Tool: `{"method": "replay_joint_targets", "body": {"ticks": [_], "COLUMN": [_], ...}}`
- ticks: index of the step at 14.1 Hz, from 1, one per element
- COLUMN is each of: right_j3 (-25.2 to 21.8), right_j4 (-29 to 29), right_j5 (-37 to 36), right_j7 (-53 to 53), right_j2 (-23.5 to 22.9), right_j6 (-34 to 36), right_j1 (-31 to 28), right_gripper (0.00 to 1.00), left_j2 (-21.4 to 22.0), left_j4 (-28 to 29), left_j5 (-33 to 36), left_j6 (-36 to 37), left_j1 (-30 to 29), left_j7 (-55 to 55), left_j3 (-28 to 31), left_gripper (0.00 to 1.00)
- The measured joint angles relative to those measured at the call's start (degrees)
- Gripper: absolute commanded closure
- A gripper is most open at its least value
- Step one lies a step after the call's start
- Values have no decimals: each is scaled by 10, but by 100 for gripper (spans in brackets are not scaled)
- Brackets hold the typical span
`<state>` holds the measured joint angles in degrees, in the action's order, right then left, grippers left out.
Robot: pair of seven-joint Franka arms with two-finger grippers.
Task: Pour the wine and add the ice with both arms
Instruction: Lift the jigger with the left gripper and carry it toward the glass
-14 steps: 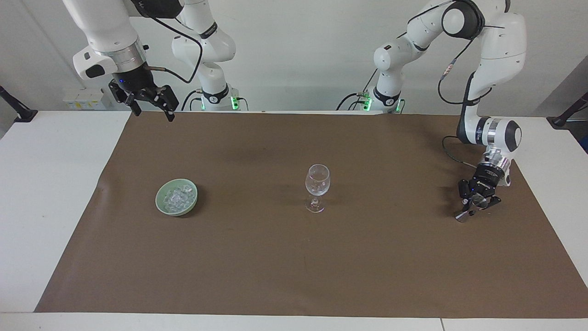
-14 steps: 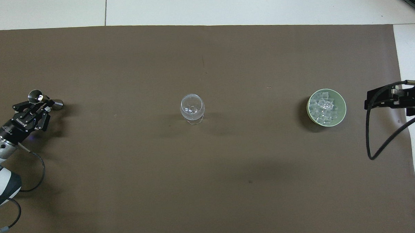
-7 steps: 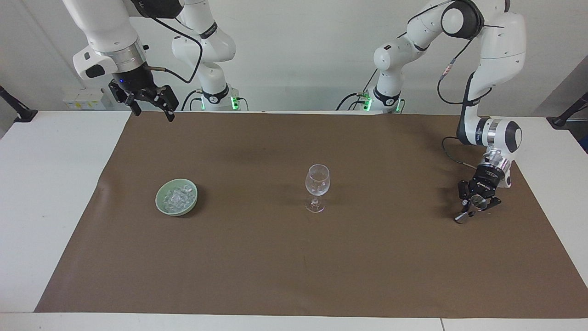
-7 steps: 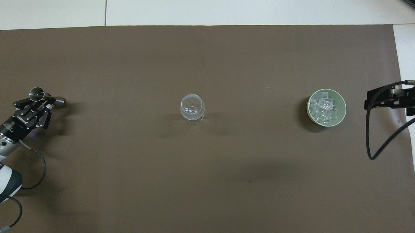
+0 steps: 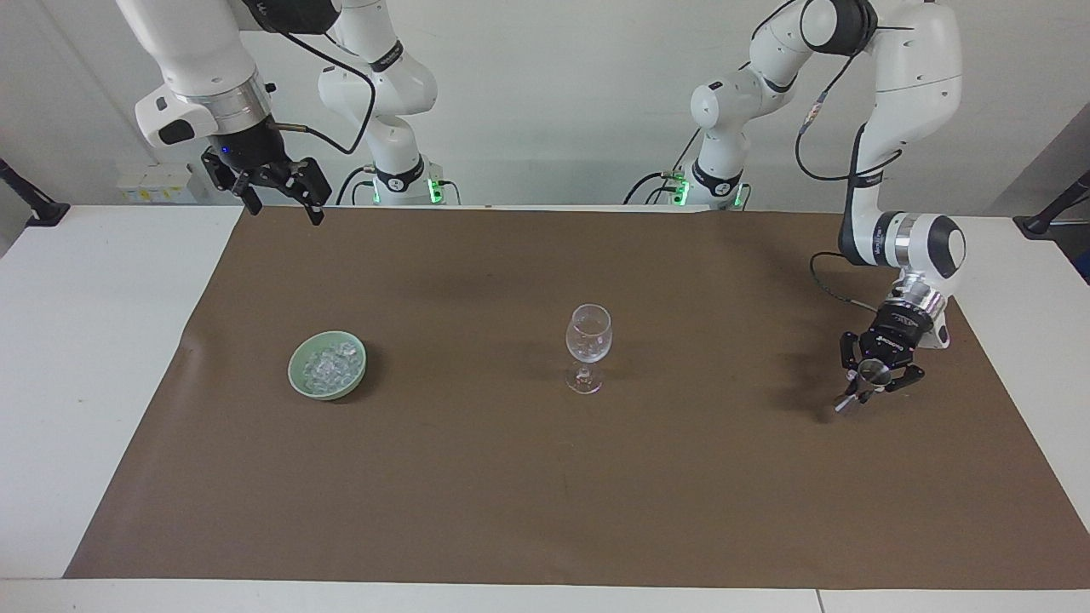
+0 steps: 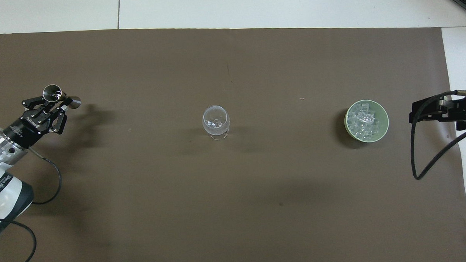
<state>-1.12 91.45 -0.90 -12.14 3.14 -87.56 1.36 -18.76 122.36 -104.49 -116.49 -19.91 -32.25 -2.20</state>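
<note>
Left tool [image 5: 870,380] [image 6: 50,107] low over the brown mat [image 5: 545,477] [image 6: 235,208] at the left arm's end of the desk [image 5: 77,340] [image 6: 252,6], fingers clamped on a small metal measuring cup [image 5: 860,385] [image 6: 61,97]. Cup lifted off the mat, tilted, one shiny round mouth facing up in the overhead view, its shadow cast on the mat just beside it. Left arm [image 5: 903,128] [image 6: 2,170] bent down from its base to that spot.

Right tool [image 5: 272,189] [image 6: 436,112] raised high near the mat's edge at the right arm's end, fingers spread wide, nothing between them. Right arm [image 5: 204,68] waiting there, black cable looping down from the wrist.

Pale green bowl [image 5: 327,365] [image 6: 366,121] on the mat toward the right arm's end, well apart from the raised right tool. Ice [image 5: 328,367] [image 6: 362,122] heaped inside the bowl, clear cubes glinting whitish.

Clear stemmed wine glass [image 5: 588,347] [image 6: 216,122] upright near the middle of the mat, between the bowl and the left tool, well apart from both. No coloured liquid visible in it; a few bright glints in the lower part of its bowl, nature impossible to tell.
</note>
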Motion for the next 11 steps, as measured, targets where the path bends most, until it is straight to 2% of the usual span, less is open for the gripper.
{"method": "replay_joint_targets", "body": {"ticks": [11], "right_j3": [0], "right_j4": [0], "right_j5": [0], "right_j7": [0], "right_j2": [0], "right_j6": [0], "right_j1": [0], "right_gripper": [0], "left_j2": [117], "left_j4": [54], "left_j5": [-151], "left_j6": [-204], "left_j1": [195], "left_j7": [0], "left_j3": [-3], "left_gripper": [100]}}
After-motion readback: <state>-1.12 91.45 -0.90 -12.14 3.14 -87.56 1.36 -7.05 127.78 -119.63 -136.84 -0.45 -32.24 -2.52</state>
